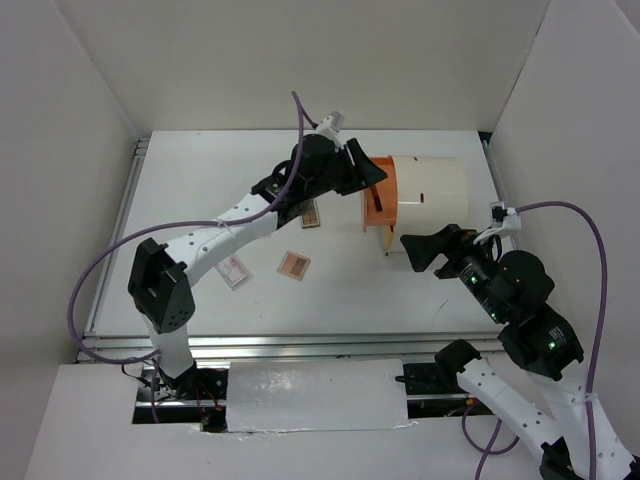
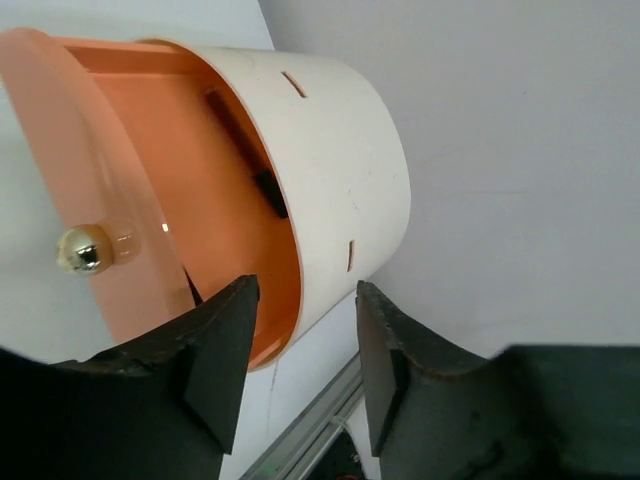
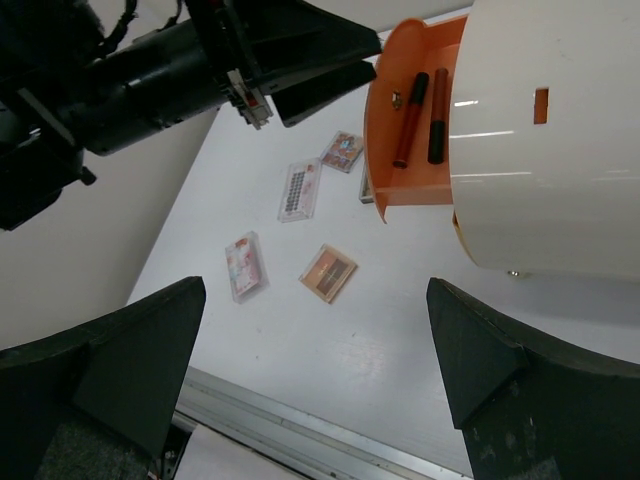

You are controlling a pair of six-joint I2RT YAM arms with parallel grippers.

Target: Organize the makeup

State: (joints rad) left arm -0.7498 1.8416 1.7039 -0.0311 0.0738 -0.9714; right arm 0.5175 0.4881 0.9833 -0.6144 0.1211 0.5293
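Observation:
The cream container lies on its side with its orange drawer pulled out. Two slim sticks, one red-brown and one dark, lie in the drawer. My left gripper is open and empty just above the drawer; in its wrist view the drawer and its gold knob show. On the table lie a brown palette, a white-pink packet, a clear packet and another palette. My right gripper is wide open and empty, in front of the container.
The table is white, with walls on three sides and a metal rail along its near edge. My left arm reaches across the left half, above the palettes. A further flat item lies partly hidden behind the drawer.

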